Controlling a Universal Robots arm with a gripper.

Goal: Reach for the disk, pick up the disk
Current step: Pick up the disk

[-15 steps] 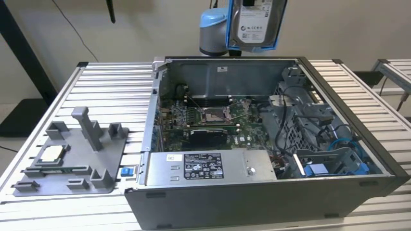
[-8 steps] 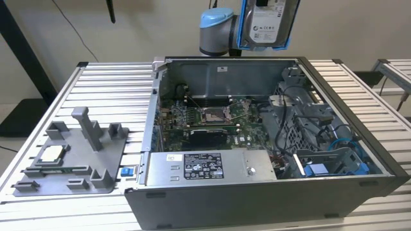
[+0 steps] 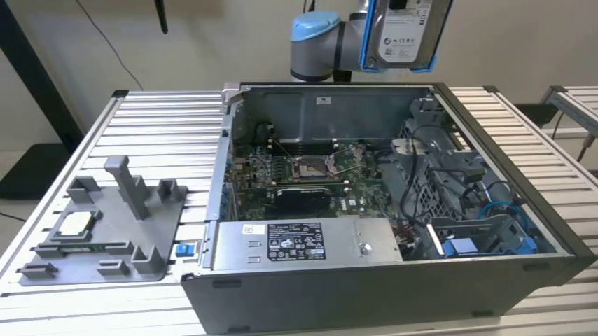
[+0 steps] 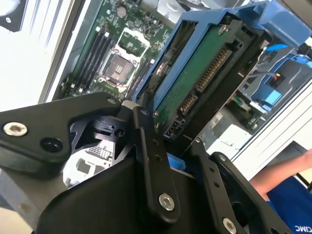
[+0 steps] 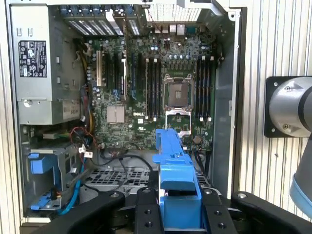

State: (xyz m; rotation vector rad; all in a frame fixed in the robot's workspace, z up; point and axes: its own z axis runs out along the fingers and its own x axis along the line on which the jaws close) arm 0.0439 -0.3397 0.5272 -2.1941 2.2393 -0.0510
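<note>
I have the disk [image 3: 404,33] clamped in the tool [image 5: 179,207], lifted well clear above the open computer case [image 3: 523,210] at its far wall in the exterior view. Its white printed label faces that camera, though I leave the print unread; the bright blue bracket [image 5: 175,165] frames it on both long sides. In the second wrist view the disk's green circuit-board underside [image 4: 195,78] and its row of connector pins show, with the black fingers [image 4: 151,165] closed against the bracket on either side.

A black-and-white sticker sits on the grey power supply [image 3: 309,241] at the case's near wall — printed, too fine to make out. The motherboard [image 5: 161,83] lies below the held disk in the first wrist view, its processor socket [image 5: 176,92] open and bare.

Room to move: nothing stands between the disk and the case rim [image 3: 327,87]. The slatted desk [image 3: 159,119] runs open toward the exterior view's left, where a grey fixture tray [image 3: 103,231] carries a small square silver chip [image 3: 75,222] and a small blue clip [image 3: 184,249] sits just beside its corner.

The arm's blue-capped joint [image 3: 316,43] hangs behind the case, wrist turned so the disk stands on edge. A person's arm [image 4: 282,170] shows in the second wrist view beyond the desk edge.
</note>
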